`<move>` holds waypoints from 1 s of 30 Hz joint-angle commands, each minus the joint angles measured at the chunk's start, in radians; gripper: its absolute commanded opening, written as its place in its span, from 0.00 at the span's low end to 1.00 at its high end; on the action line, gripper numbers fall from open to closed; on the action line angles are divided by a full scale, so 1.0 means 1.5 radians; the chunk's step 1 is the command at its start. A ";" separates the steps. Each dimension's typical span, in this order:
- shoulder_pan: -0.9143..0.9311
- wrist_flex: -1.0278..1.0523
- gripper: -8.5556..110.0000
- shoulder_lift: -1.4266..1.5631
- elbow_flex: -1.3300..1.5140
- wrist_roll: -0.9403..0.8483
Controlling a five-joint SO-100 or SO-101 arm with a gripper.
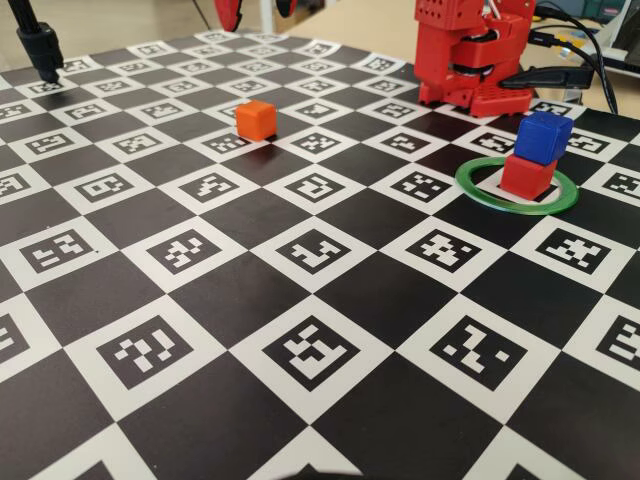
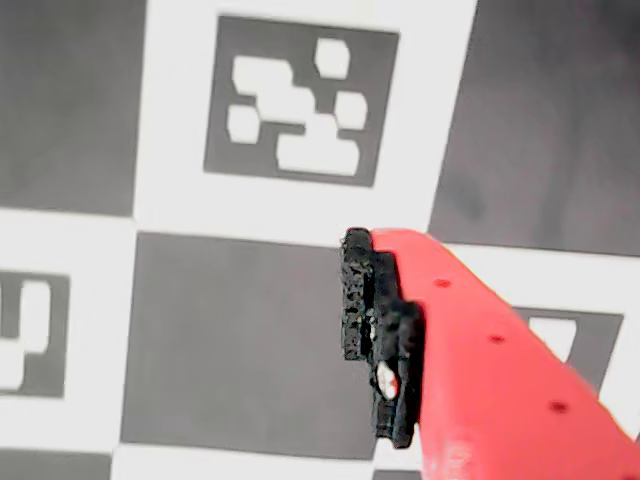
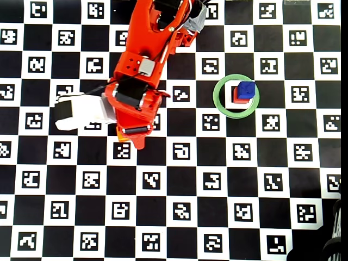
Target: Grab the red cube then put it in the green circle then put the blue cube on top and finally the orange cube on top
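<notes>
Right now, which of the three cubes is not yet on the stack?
The orange cube. It sits alone on the checkered board, while the blue cube rests on the red cube inside the green ring.

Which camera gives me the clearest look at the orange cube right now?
The fixed view: the orange cube stands in the open on the checkered board, apart from the stack in the green circle. In the overhead view the arm covers it except for a sliver. The wrist view shows only board and one finger.

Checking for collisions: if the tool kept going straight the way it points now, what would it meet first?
Likely the orange cube, just peeking out beneath the tool overhead; the wrist view shows only board ahead.
</notes>
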 commanded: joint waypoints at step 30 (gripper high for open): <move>0.045 -0.391 0.38 0.006 0.310 -0.014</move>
